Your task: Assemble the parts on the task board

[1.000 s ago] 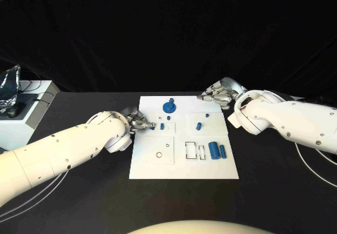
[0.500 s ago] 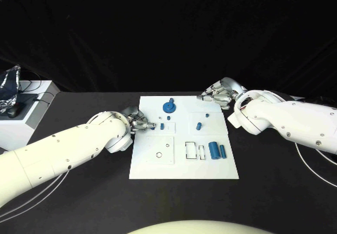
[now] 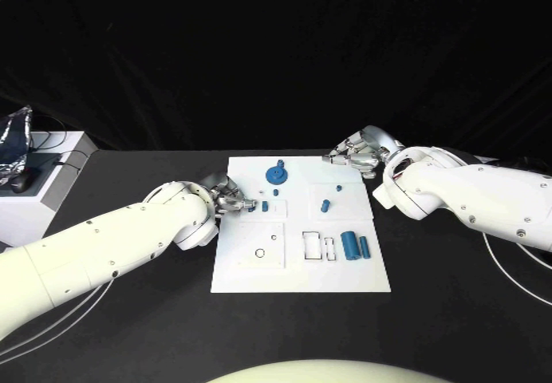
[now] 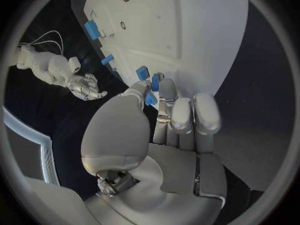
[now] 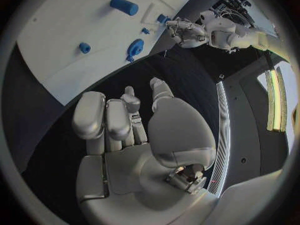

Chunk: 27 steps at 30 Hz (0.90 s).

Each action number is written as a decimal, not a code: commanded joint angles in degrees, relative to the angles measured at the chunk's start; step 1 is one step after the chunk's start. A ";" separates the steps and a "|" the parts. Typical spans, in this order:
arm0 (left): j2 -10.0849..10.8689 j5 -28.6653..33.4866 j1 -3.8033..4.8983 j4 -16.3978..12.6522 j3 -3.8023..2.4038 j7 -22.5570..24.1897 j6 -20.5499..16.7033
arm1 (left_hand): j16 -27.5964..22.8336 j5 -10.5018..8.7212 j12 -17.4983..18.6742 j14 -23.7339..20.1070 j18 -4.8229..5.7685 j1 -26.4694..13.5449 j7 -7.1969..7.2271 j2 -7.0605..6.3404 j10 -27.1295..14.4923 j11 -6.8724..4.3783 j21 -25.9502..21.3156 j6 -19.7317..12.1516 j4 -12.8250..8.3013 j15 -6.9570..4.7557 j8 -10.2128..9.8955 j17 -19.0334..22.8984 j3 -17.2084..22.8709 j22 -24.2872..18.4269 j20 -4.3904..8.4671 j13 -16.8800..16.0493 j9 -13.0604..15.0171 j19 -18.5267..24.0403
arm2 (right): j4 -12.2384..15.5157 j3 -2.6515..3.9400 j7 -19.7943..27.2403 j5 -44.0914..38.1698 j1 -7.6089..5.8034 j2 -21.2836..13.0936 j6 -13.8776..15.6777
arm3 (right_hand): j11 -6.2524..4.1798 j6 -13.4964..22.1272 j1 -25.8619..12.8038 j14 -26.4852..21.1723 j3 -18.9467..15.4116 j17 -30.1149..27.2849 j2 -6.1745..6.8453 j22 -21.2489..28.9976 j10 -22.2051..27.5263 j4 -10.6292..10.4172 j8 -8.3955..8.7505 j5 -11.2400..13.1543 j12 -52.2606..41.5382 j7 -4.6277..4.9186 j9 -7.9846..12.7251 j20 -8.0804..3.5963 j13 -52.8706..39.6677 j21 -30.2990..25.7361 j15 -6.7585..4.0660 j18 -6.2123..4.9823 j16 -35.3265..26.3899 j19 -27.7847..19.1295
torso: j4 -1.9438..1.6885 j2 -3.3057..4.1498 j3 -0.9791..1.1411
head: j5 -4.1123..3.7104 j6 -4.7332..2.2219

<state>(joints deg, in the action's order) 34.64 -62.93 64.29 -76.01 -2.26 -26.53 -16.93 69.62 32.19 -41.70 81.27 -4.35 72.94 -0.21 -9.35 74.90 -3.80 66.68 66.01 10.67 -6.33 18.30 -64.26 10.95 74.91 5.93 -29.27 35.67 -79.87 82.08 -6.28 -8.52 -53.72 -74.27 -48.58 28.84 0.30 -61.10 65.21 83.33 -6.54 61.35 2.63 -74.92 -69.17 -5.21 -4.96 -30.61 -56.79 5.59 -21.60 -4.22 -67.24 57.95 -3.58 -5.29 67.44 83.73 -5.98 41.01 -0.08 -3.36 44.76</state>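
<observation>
The white task board point(image 3: 301, 263) lies mid-table. My left hand point(image 3: 234, 203) sits at its left edge and pinches a small blue part point(image 4: 154, 83) between thumb and finger, just beside a blue peg point(image 3: 265, 206) that stands in the board. My right hand point(image 3: 359, 155) hovers off the board's far right corner, holding nothing, with its fingers point(image 5: 106, 117) apart from the thumb. On the board are a blue gear point(image 3: 277, 173), a short blue piece point(image 3: 325, 206) and two blue cylinders point(image 3: 351, 246) next to rectangular slots point(image 3: 313, 245).
A white box point(image 3: 37, 198) with a foil bag point(image 3: 14, 137) and cables stands at the table's left edge. Black tabletop surrounds the board on all sides.
</observation>
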 commanded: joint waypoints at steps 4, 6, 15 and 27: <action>-0.10 -2.57 -0.02 -0.31 -0.01 0.34 0.81 | 0.37 0.40 0.25 0.56 0.62 -0.26 -0.22 -0.76 0.61 -0.24 0.52 -0.19 -11.20 -0.02 0.32 -0.07 11.69 7.72 -0.14 -0.07 0.20 -0.18 | 0.08 0.03 0.61 -0.53 0.01 -0.08 -0.20 | 0.03 -0.37 -0.09 -0.14 -0.17 -0.05 -0.30 -7.73 -0.34 -0.02 0.29 -0.23 0.18 0.11 0.09 -0.16 -0.07 -0.27 -0.04 -0.09 -0.17 3.41 | 0.02 0.00 -0.01 | -0.11 0.03; -0.03 -2.89 -0.02 -0.37 -0.01 0.09 1.03 | 0.44 0.39 0.25 0.57 0.66 -0.49 -0.24 -0.80 0.68 -0.25 0.65 -0.17 -11.52 -0.01 0.42 -0.11 12.12 7.74 -0.07 -0.06 0.29 -0.21 | 0.08 0.03 0.60 -0.53 0.01 -0.10 -0.21 | 0.03 -0.37 -0.09 -0.14 -0.17 -0.05 -0.30 -7.73 -0.34 -0.02 0.29 -0.23 0.18 0.11 0.09 -0.16 -0.07 -0.27 -0.04 -0.09 -0.17 3.41 | -0.02 -0.01 -0.03 | -0.11 0.07; 0.28 -3.79 -0.02 -0.70 -0.01 -0.84 1.39 | 0.46 0.40 0.21 0.57 0.68 -0.78 -0.23 -0.80 0.72 -0.27 0.72 -0.18 -11.87 -0.05 0.58 -0.11 12.50 7.74 0.02 -0.08 0.44 -0.21 | 0.08 0.03 0.60 -0.53 0.01 -0.14 -0.22 | 0.03 -0.37 -0.09 -0.14 -0.17 -0.05 -0.30 -7.73 -0.34 -0.02 0.29 -0.23 0.18 0.11 0.09 -0.16 -0.07 -0.27 -0.04 -0.09 -0.17 3.41 | -0.08 -0.04 -0.09 | -0.07 0.14; 0.58 -4.37 -0.02 -0.92 -0.02 -2.08 1.33 | 0.59 0.51 0.19 0.61 0.73 -0.99 -0.21 -0.73 0.82 -0.30 0.85 -0.19 -12.08 -0.08 0.74 -0.19 12.80 7.75 0.13 -0.06 0.60 -0.29 | 0.07 0.03 0.62 -0.53 0.01 -0.17 -0.21 | 0.03 -0.37 -0.09 -0.14 -0.17 -0.05 -0.30 -7.73 -0.34 -0.02 0.29 -0.23 0.18 0.11 0.09 -0.16 -0.07 -0.27 -0.04 -0.09 -0.17 3.41 | -0.06 -0.03 -0.08 | 0.09 0.15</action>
<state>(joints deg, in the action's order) 35.24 -66.55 64.28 -76.78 -2.27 -27.86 -16.41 69.85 32.44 -41.70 81.49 -4.34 71.71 -0.23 -10.54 75.18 -3.89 67.31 66.02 7.66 -6.53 18.76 -64.40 14.41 74.90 5.94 -29.26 36.19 -79.87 82.07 -6.28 -8.51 -53.74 -74.28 -48.73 28.84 0.30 -61.10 65.22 83.33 -6.54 61.35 2.65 -74.91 -69.17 -5.22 -4.96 -30.61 -56.79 5.59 -21.60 -4.22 -67.24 57.95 -3.58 -5.29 67.44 83.73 -6.06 40.96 -0.19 -3.34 44.86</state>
